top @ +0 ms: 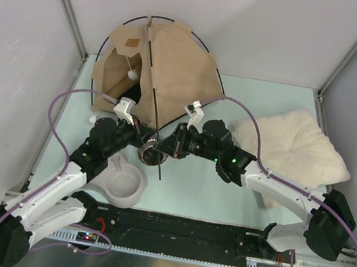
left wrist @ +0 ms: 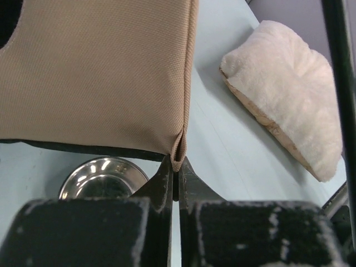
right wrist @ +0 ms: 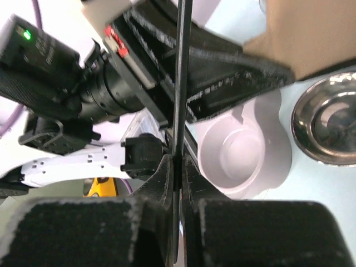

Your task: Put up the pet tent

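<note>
The tan pet tent (top: 176, 68) stands partly raised at the back left, with its brown label patch (top: 133, 42) and white pompom (top: 132, 72) over the doorway. Thin black poles arch over it. One straight pole (top: 156, 102) runs from the top down past the front edge. My left gripper (left wrist: 176, 167) is shut on the tent's lower fabric corner (left wrist: 178, 150). My right gripper (right wrist: 178, 164) is shut on the thin black pole (right wrist: 180, 83), just right of the left gripper (top: 139, 129) in the top view.
A cream fluffy pillow (top: 296, 150) lies at the right. The grey double pet bowl (top: 122, 186) sits near the front left, its steel dish (top: 151, 151) under the grippers. White walls with metal posts enclose the pale green table (top: 254, 91).
</note>
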